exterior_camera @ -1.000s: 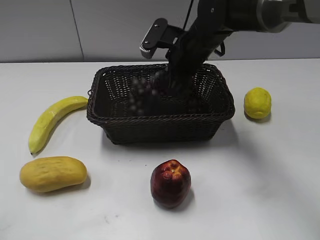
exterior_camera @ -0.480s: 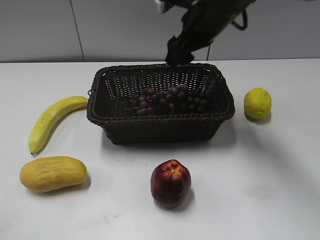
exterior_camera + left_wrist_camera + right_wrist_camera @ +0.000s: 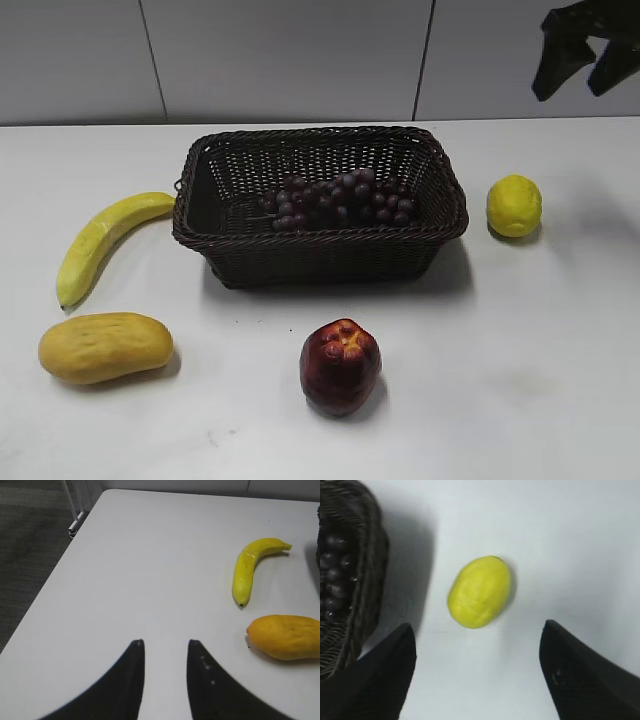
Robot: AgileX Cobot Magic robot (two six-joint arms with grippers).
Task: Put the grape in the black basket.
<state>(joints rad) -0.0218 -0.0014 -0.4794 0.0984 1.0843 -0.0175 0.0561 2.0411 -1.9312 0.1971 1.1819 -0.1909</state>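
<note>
Yellow banana (image 3: 103, 240) far left on the white table (image 3: 520, 340), curved, lying flat; also in left wrist view with the mango-like orange-yellow fruit (image 3: 105, 346) just near of it, apart from each other. Left gripper (image 3: 165, 672) shows only in its wrist view: two dark fingers with a narrow gap, nothing between them, hovering over bare table left of the banana. Looks partly open, empty.

Centre: black basket (image 3: 320, 245), woven, braided rim, sits far-centre on the table. Grape (image 3: 340, 200) lies inside it on the basket floor, spread toward the right half, stem not clear. It is fully inside the rim, touching nothing outside. Red apple (image 3: 341, 366) sits near of the basket, well apart from it.

Right: lemon (image 3: 515, 205) just right of the basket, not touching. Right gripper (image 3: 580, 55) is up at the far right top corner, above and beyond the lemon, clear of the basket. In right wrist view its fingers are spread wide, lemon seen between them below, basket edge with grapes at left. Holds nothing.

Step judgement: placement looks done, grape is in the basket and released; what remains is retreat. Next move calls only for taking the right arm to a rest pose without dropping toward the lemon or clipping the basket rim. No regrasp seems needed. Left arm idle.
</note>
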